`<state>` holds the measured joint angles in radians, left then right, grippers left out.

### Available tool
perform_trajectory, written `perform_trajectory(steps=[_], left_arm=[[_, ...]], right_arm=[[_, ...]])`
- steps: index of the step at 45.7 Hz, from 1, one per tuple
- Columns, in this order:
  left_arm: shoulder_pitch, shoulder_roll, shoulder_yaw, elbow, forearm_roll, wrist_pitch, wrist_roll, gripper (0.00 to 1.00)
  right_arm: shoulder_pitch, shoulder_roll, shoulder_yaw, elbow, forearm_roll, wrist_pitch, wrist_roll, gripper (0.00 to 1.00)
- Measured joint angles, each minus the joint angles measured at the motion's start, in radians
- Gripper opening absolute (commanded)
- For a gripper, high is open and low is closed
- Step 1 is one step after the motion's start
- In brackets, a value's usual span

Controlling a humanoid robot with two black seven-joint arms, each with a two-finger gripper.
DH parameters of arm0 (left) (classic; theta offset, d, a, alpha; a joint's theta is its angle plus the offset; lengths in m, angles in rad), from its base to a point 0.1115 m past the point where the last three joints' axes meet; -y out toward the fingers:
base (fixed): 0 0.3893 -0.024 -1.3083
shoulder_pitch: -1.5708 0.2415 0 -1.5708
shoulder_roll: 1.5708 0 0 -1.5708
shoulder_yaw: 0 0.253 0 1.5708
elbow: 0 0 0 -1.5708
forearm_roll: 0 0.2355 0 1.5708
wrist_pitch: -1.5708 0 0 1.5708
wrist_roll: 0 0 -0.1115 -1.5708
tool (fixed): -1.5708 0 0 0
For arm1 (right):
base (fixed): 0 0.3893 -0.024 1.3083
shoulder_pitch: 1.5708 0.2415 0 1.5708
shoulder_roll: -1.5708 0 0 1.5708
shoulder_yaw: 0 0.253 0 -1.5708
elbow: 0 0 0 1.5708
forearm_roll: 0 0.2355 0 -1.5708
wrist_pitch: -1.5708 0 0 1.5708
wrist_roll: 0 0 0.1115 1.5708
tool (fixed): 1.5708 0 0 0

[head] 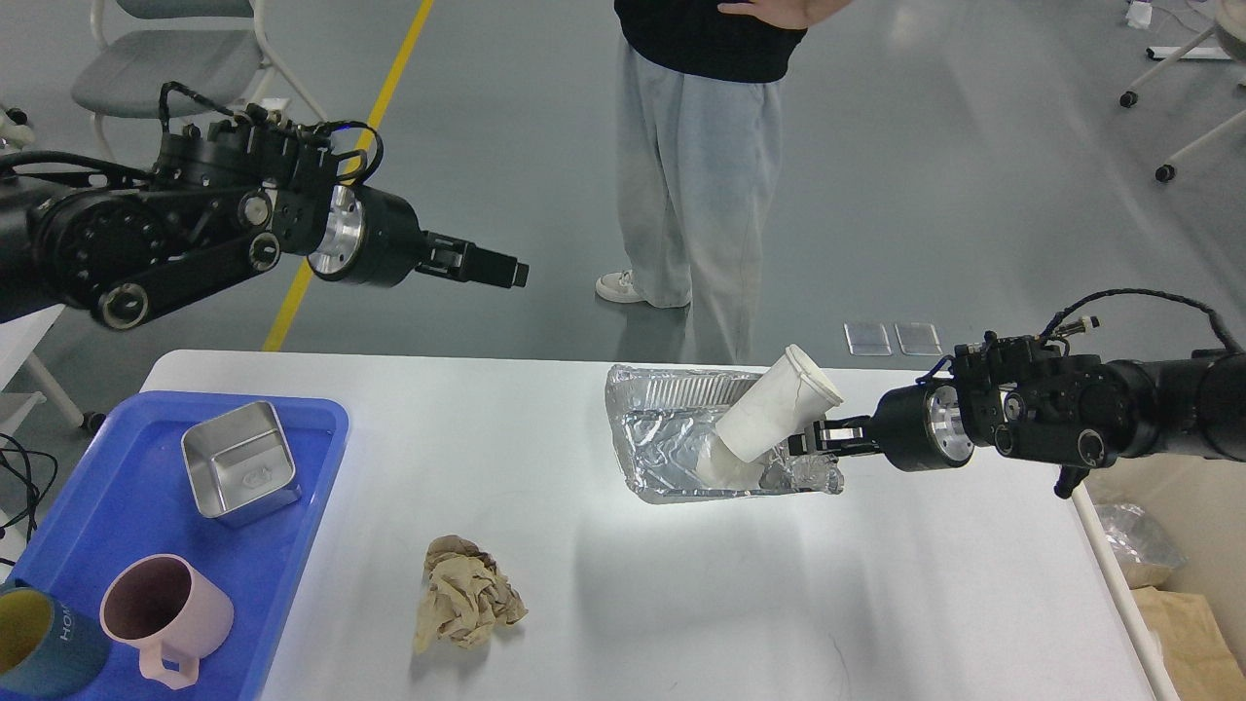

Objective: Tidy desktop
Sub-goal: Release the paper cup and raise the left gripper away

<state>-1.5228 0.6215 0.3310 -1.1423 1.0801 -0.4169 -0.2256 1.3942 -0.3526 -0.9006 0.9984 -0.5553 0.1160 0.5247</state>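
White and smooth, the desktop [681, 604] fills the lower part of the head view, its far edge running across the middle and a rounded corner showing at the far left. Over its right half a crumpled foil tray [672, 438] is held in the air, with a white paper cup [774, 414] leaning tilted inside it, mouth up and to the right. The right gripper [813, 438] reaches in from the right at the tray's right end, just below the cup, and its fingers are clamped on the foil rim there, though the contact is small and partly hidden. The left gripper [496, 271] hangs in the air beyond the far edge of the desktop, well apart from everything on it, pointing right; its fingers lie pressed together with nothing between them. Near the front middle of the desktop sits a crumpled brown paper ball [465, 594]. At the left a blue plastic tray [117, 506] rests on the desktop, holding a square metal container [238, 472], a pink mug [167, 611] and, at the view's corner, a dark teal cup [39, 647]. A person in light jeans [696, 175] stands on the grey floor behind the table.
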Motion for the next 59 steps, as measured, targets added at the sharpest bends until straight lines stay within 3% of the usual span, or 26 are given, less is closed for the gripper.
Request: perform_trajectory(steps=[16,30,49,59], left_arm=[[0.028,0.358,0.004,-0.338,0.048,-0.016,0.002,0.93],[0.001,0.675,-0.034,-0.495,0.055,-0.133,-0.010,0.94],[-0.003,0.790,-0.116,-0.511,0.055,-0.260,-0.034,0.94],[0.016,0.779,-0.117,-0.505,0.084,-0.268,-0.034,0.94]], right_arm=[[-0.004,-0.004,0.002,0.000,-0.001,-0.001,0.000,0.00],[-0.006,0.004,0.002,-0.002,-0.001,-0.001,0.001,0.00],[-0.009,0.003,0.000,-0.003,-0.001,-0.001,0.000,0.00],[-0.016,0.004,0.001,-0.004,-0.002,-0.001,0.000,0.00]])
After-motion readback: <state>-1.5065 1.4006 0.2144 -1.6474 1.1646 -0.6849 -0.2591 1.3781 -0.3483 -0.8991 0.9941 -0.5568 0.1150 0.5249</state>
